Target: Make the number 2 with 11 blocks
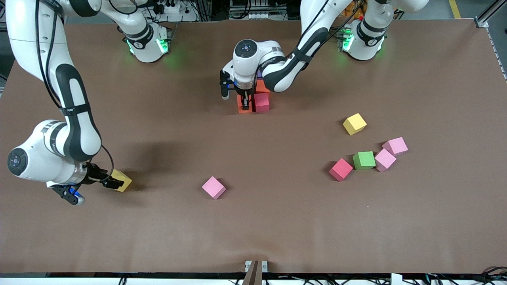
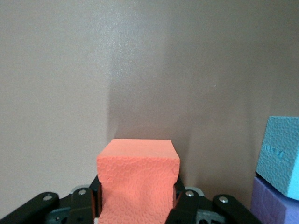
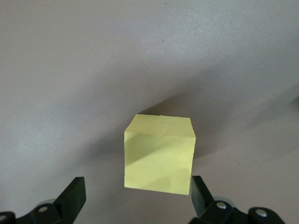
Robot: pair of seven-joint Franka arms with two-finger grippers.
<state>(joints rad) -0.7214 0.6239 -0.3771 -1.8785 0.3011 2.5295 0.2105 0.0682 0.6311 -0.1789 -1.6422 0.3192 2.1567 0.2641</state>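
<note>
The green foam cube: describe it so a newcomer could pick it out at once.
Look at the loose cluster of small foam cubes toward the left arm's end of the brown table, nearer the front camera than the lone yellow foam cube. The green foam cube sits there between a red foam cube and a pink foam cube. It is the only green one.

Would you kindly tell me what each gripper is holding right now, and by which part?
The left gripper clamps an orange block by two opposite side faces. The right gripper holds nothing; its open fingers flank a yellow block.
</note>
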